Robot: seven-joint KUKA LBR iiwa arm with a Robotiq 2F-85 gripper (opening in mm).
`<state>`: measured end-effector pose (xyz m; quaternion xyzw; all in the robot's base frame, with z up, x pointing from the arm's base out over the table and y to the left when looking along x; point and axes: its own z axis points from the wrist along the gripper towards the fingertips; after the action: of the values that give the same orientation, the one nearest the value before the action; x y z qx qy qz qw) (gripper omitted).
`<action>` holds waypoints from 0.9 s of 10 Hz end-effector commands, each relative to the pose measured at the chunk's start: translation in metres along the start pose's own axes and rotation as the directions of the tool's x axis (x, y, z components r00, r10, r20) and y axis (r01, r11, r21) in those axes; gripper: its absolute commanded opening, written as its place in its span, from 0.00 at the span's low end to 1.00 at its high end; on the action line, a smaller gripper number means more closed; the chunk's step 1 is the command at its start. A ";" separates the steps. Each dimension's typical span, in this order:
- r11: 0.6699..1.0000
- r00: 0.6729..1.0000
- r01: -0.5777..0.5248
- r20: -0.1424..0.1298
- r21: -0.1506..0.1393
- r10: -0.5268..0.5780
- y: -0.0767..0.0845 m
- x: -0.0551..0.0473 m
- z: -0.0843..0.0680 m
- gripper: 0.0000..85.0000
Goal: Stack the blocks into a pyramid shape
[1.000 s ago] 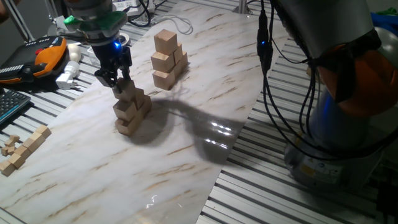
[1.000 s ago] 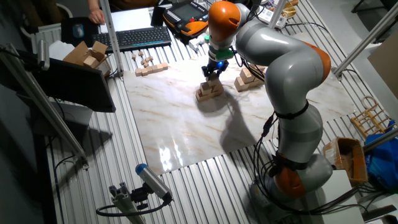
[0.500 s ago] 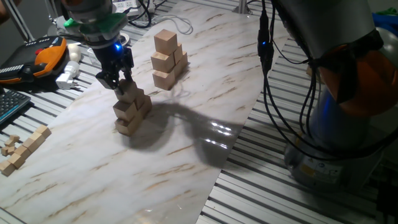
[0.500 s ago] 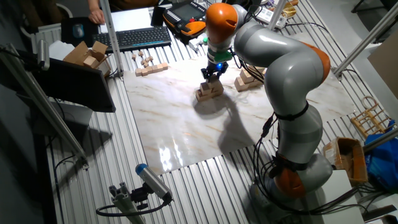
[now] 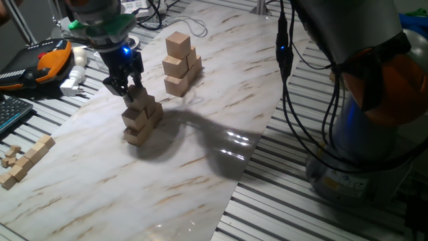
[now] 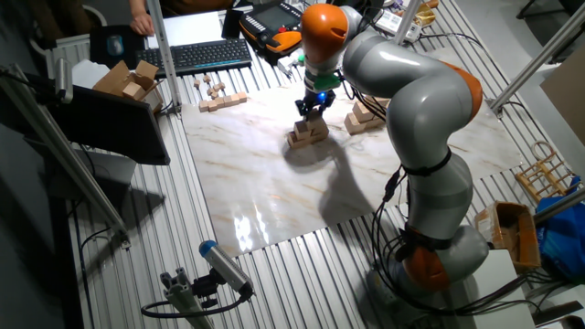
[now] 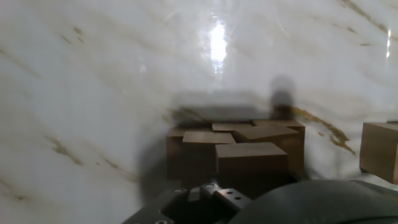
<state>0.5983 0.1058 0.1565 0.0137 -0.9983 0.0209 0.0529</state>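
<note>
A pyramid of tan wooden blocks [image 5: 138, 119] stands on the marble board, also seen in the other fixed view [image 6: 308, 134] and in the hand view [image 7: 235, 151]. My gripper [image 5: 124, 88] [image 6: 312, 108] hangs right over its top block [image 5: 140, 98], fingers spread about one block apart at the block's upper edge. The top block rests on the blocks below. A second stack of blocks [image 5: 180, 63] [image 6: 364, 115] stands farther back; one of its blocks [image 7: 378, 149] shows at the right edge of the hand view. The fingers show at the bottom edge of the hand view.
Small thin wooden pieces [image 5: 25, 161] [image 6: 218, 95] lie off the board's left edge. A keyboard [image 6: 203, 56], an orange handset [image 5: 50, 59] and a white plug [image 5: 72, 82] sit beyond the board. The arm's cables [image 5: 294, 100] hang at the right.
The gripper has barely moved over the top block. The blocks have not moved.
</note>
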 end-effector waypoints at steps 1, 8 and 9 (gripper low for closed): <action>1.000 1.000 -0.007 0.003 0.004 0.007 0.000 0.000 0.000 0.40; 0.999 1.000 -0.017 0.012 0.030 0.017 0.000 0.000 0.001 0.60; 0.999 1.000 -0.017 0.012 0.030 0.017 0.000 -0.001 0.001 0.60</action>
<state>0.5988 0.1060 0.1559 0.0062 -0.9982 0.0365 0.0467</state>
